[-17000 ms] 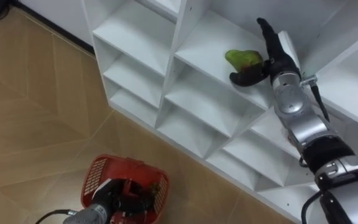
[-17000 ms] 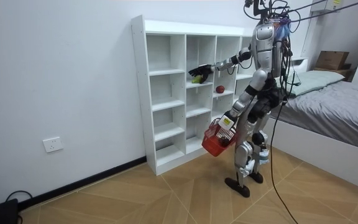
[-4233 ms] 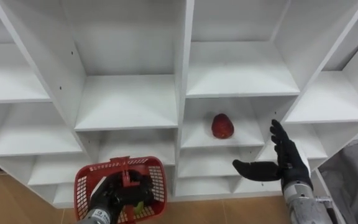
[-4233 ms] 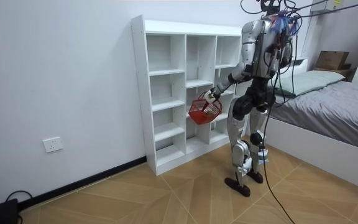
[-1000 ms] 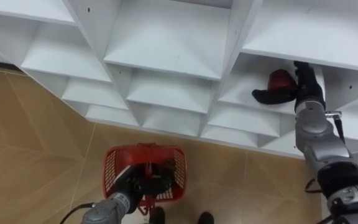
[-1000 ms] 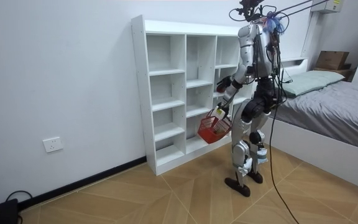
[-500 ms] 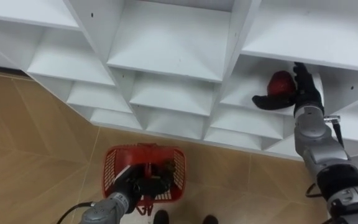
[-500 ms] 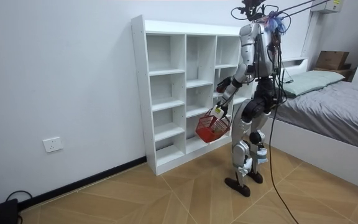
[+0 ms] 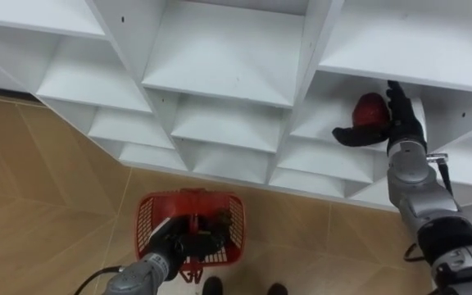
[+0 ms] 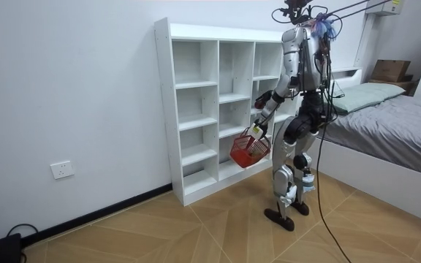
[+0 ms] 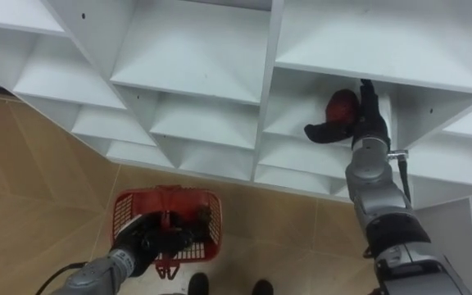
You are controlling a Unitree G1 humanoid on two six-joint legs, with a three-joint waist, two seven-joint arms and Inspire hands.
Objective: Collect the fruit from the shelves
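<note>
Robot stands close before the white closet (image 9: 220,70), at its right-hand column, with a bed (image 10: 408,124) off to the room view's right. Red fruit (image 9: 369,109) sits on a shelf in that right column, toward the front edge of the compartment. Right hand (image 9: 398,127) is reached in beside it. Fingers (image 9: 397,97) are straight and together, standing up along the fruit's right flank, and the thumb (image 9: 349,135) is stretched leftward, low across its near side. So the fruit lies left of the fingers and just beyond the thumb, seated in the crook between them; touching or just off, cannot tell. Nothing is curled round it yet, and the hand reads as spread, cupping. Fruit is roundish with no marked long axis, so grasp angle should matter little. As judged, the fingers must fold leftward over its far side while the thumb closes from the near side. Left hand (image 9: 174,250) hangs low, fingers wrapped on the handle of the red basket (image 9: 232,229), above the wood floor (image 9: 39,180). The basket is down and left of the fruit, well apart. Something dark lies in it, too small to name. Right hand is plainly the nearer.
</note>
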